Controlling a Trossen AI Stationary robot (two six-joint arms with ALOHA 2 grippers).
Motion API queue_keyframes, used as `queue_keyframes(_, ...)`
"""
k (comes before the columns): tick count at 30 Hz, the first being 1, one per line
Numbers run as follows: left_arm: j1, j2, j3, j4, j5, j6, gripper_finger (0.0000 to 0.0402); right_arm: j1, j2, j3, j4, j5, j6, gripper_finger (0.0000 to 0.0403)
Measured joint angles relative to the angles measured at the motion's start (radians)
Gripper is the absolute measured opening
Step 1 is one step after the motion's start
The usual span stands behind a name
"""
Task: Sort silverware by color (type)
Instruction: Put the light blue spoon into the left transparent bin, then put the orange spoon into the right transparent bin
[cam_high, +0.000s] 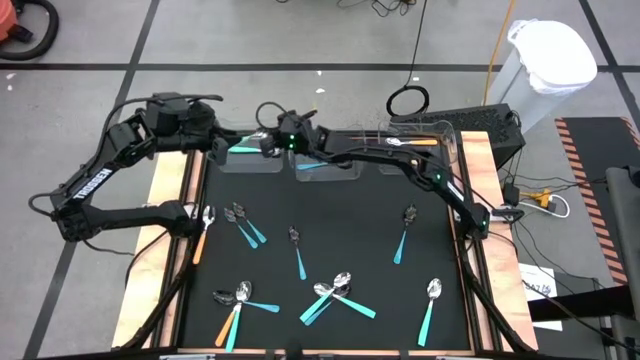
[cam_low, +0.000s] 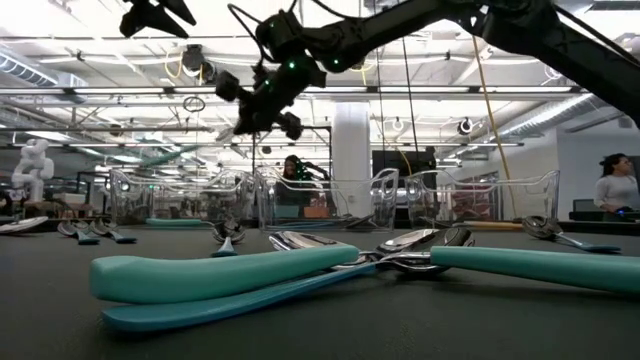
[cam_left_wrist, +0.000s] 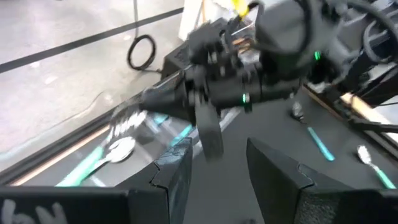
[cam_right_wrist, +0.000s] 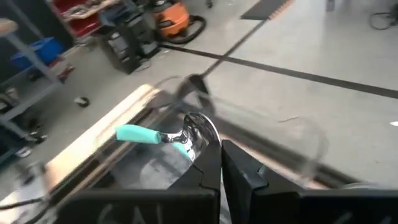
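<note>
Several spoons with teal, blue or orange handles lie flat on the black mat (cam_high: 350, 240), among them a crossed teal pair (cam_high: 335, 292) that fills the low view's foreground (cam_low: 300, 270). Three clear bins stand along the far edge. My right gripper (cam_high: 264, 141) (cam_right_wrist: 222, 155) reaches over the left bin (cam_high: 240, 160), shut on a teal-handled spoon (cam_high: 245, 148). My left gripper (cam_high: 215, 145) (cam_left_wrist: 217, 177) hovers open at the same bin's left end, holding nothing and looking at the right gripper. A second teal handle (cam_right_wrist: 180, 149) shows below the held spoon. My right gripper has the teal spoon by its shiny head (cam_right_wrist: 200, 134), right at the fingertips. One finger (cam_right_wrist: 208, 165) covers the exact place of contact. The fingers point down and outward over the bin. The teal handle (cam_right_wrist: 134, 134) sticks out sideways toward the table's left, clear of the mat.
The middle bin (cam_high: 325, 167) holds a blue-handled piece and the right bin (cam_high: 420, 148) an orange-handled one. Both arms crowd the far-left corner. Wooden rails (cam_high: 170, 200) frame the mat. People show in the room beyond the table (cam_low: 612, 185).
</note>
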Motion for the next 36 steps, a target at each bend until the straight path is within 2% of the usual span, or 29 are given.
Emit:
queue_keyframes(5,0.000,0.000,0.000,-0.032,-0.025,-0.017,0.0154,-0.024,0.011,0.000,-0.014,-0.001,0.000,0.0034)
queue_keyframes(12,0.000,0.000,0.000,-0.039,-0.043,-0.022,0.0154,-0.027,0.013,0.000,-0.018,-0.009,0.000,0.0127)
queue_keyframes(18,-0.001,0.000,0.000,-0.074,-0.044,-0.024,0.0154,-0.028,0.006,0.000,-0.042,-0.124,0.007,0.0186)
queue_keyframes(22,-0.001,0.000,-0.022,-0.079,-0.048,-0.028,0.0154,-0.019,-0.034,0.000,-0.130,-0.134,0.010,0.0193)
queue_keyframes(25,-0.001,0.000,-0.050,-0.072,-0.048,-0.052,0.0154,-0.010,-0.097,0.000,-0.249,-0.127,-0.053,0.0191)
queue_keyframes(30,-0.002,0.013,-0.084,-0.059,-0.067,-0.105,0.0154,0.023,-0.214,0.001,-0.471,0.010,-0.223,0.0184)
queue_keyframes(36,-0.017,0.015,-0.135,0.065,-0.074,-0.181,0.0154,0.021,-0.284,0.001,-0.676,-0.001,-0.319,0.0183)
